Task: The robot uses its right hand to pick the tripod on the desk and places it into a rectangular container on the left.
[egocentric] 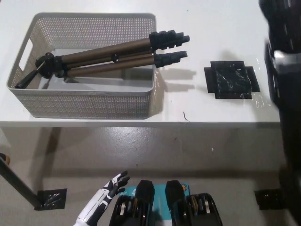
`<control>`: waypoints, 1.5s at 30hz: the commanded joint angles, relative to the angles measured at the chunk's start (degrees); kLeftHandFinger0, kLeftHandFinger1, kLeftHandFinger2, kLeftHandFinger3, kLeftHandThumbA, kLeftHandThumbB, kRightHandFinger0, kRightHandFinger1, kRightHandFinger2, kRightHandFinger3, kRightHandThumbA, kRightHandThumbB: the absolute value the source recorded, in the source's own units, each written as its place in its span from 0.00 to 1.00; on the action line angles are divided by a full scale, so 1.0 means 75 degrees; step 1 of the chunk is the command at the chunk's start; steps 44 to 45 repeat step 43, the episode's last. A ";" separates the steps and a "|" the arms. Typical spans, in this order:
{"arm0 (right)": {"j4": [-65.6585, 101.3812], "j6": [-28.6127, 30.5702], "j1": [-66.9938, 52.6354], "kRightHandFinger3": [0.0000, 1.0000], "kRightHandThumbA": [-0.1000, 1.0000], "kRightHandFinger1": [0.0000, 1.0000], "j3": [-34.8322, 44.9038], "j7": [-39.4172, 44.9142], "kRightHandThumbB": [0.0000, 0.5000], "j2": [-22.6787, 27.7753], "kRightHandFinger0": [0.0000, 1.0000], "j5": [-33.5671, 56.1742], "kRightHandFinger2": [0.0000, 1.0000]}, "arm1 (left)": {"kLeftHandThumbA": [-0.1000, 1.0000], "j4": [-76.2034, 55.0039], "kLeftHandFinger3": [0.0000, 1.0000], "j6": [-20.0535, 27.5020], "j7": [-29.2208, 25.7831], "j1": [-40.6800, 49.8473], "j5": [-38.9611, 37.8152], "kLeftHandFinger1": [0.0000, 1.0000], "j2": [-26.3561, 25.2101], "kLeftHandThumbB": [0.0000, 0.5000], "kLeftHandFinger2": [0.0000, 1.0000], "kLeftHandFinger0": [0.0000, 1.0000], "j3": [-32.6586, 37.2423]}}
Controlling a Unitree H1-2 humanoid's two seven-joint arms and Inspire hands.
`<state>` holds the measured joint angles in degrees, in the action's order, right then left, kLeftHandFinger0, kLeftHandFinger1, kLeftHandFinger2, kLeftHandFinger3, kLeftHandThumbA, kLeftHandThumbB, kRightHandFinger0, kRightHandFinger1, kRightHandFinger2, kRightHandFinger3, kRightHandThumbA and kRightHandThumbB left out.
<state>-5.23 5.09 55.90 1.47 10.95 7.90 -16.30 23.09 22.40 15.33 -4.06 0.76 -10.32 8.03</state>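
Note:
The folded tripod (pixel 108 56), bronze legs with black ends, lies slantwise in the grey mesh rectangular container (pixel 89 101) on the desk's left. Its black head rests inside at the left end and its feet stick out over the container's right rim. My black right arm (pixel 284 94) runs down the picture's right edge, well clear of the tripod; its hand is out of the frame. My white left hand (pixel 101 201) hangs low at the bottom left, below the desk, with fingers apart and nothing in it.
A black tape cross (pixel 232 79) marks the white desk (pixel 207 110) to the right of the container. The desk's front edge runs across the middle of the view, with grey floor below it.

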 commanded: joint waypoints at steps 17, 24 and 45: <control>0.1635 0.2798 -0.8809 1.00 1.00 1.00 0.0205 -0.0311 0.50 -0.1497 1.00 0.2459 1.00 | 1.00 -0.0184 1.00 -0.0183 -0.0169 -0.0618 -0.0226 1.00 0.0096 1.00 1.00 1.00 -0.0407; -0.0273 0.2581 -0.8594 1.00 1.00 1.00 -0.0407 0.0315 0.59 -0.1531 1.00 0.2694 1.00 | 1.00 -0.0085 1.00 -0.0144 -0.0219 -0.0821 -0.0079 1.00 0.0122 1.00 1.00 1.00 -0.0432; -0.0821 0.2110 -0.7867 1.00 1.00 1.00 -0.1140 0.0376 0.49 -0.0857 1.00 0.2292 1.00 | 1.00 0.0167 1.00 0.0082 -0.0202 -0.0824 -0.0200 1.00 0.0185 1.00 1.00 1.00 -0.0608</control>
